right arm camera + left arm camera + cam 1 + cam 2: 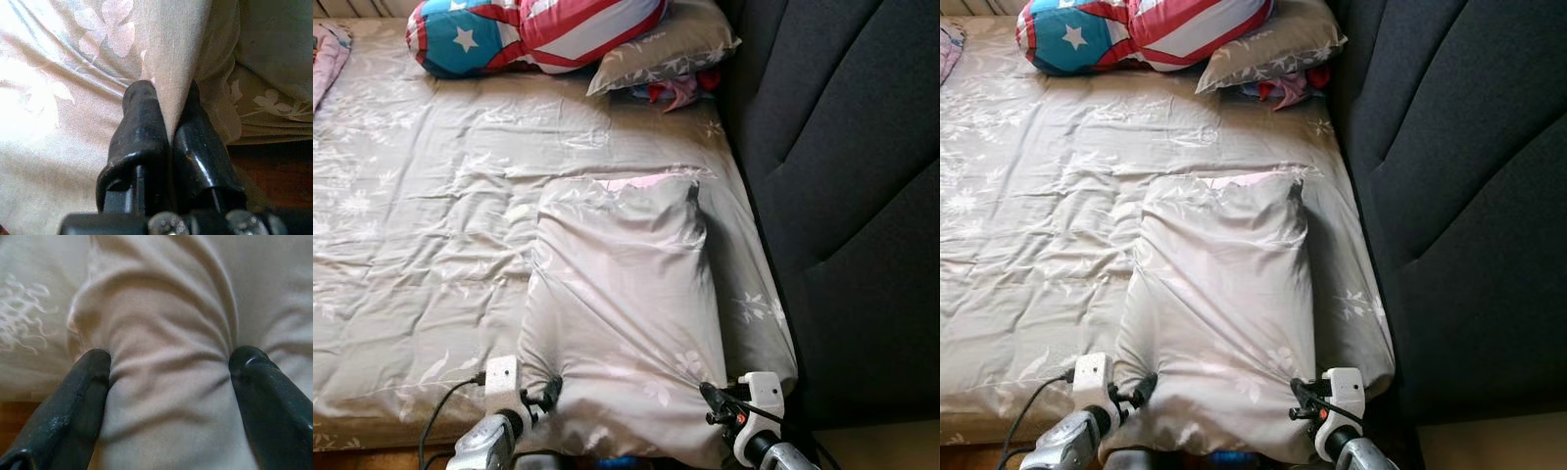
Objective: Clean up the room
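Grey floral cotton covered the pillow [622,294], which lay at the bed's [401,245] near edge by the headboard-side corner. The right gripper [166,122] pinched its fabric tight; the left gripper's [168,367] fingers straddled a fold, wide. Closing left seemed next, then lifting.

no readable text, labels, or numbers

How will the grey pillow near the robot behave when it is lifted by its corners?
The pillow is probably soft and light: its cover wrinkles where the right gripper pinches it. Its middle will likely sag. The loose cover may slip off.
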You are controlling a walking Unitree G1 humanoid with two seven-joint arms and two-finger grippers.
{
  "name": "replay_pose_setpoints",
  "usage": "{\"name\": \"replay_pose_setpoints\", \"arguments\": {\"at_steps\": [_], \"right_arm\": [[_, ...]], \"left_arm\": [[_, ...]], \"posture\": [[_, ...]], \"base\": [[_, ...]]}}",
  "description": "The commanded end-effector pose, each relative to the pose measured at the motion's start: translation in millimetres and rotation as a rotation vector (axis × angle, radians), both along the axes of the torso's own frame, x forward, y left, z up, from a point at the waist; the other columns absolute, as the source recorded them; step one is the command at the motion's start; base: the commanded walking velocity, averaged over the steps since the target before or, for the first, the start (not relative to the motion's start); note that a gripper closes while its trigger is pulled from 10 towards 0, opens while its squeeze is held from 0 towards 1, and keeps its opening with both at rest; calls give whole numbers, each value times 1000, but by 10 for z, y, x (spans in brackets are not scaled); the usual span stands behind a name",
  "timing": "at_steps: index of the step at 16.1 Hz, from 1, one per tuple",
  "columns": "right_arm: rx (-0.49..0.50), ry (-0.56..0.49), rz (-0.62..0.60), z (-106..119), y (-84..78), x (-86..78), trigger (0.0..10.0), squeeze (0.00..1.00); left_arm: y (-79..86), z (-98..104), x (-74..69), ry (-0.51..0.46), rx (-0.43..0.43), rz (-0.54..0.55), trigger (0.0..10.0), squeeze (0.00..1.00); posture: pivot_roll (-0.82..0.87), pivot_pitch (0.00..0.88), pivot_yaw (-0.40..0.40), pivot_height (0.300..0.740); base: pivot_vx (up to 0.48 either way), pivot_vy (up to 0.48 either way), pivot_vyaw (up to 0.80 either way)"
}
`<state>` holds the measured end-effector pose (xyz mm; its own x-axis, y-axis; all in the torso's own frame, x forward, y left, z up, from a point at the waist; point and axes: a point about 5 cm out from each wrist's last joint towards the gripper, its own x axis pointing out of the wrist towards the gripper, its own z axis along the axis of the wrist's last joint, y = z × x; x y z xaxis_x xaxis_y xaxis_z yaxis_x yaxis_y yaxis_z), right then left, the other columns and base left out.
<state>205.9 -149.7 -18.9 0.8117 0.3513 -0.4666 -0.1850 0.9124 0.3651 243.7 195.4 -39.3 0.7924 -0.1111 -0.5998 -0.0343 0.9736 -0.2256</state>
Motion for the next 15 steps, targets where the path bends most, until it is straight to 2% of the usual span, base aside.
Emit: {"name": "replay_pose_setpoints", "arguments": {"at_steps": [1, 4, 5, 6, 7, 15], "right_arm": [[8, 79, 8, -125, -24, -196, 0, 0], [5, 81, 8, -118, -44, -201, 0, 0], [4, 82, 10, -113, -45, -208, 0, 0], [4, 84, 11, -114, -38, -204, 0, 0], [6, 85, 13, -115, -31, -202, 0, 0], [-1, 103, 23, -131, -23, -211, 0, 0]], "left_arm": [[-183, -395, -533, 270, -67, -47, 10000, 0], [-278, -384, -493, 259, -44, -99, 10000, 0], [-293, -386, -484, 266, -4, -114, 10000, 0], [-292, -386, -483, 265, 2, -109, 1882, 0], [-312, -379, -470, 258, -19, -107, 0, 0], [-351, -381, -486, 253, -67, -129, 0, 0]], "posture": [[-171, 260, -98, 657], [-174, 260, -101, 657], [-174, 260, -102, 657], [-174, 260, -102, 657], [-176, 261, -104, 657], [-169, 263, -106, 657]], "base": [[0, 0, 0], [0, 0, 0], [0, 0, 0], [0, 0, 0], [0, 0, 0], [0, 0, 0]]}}
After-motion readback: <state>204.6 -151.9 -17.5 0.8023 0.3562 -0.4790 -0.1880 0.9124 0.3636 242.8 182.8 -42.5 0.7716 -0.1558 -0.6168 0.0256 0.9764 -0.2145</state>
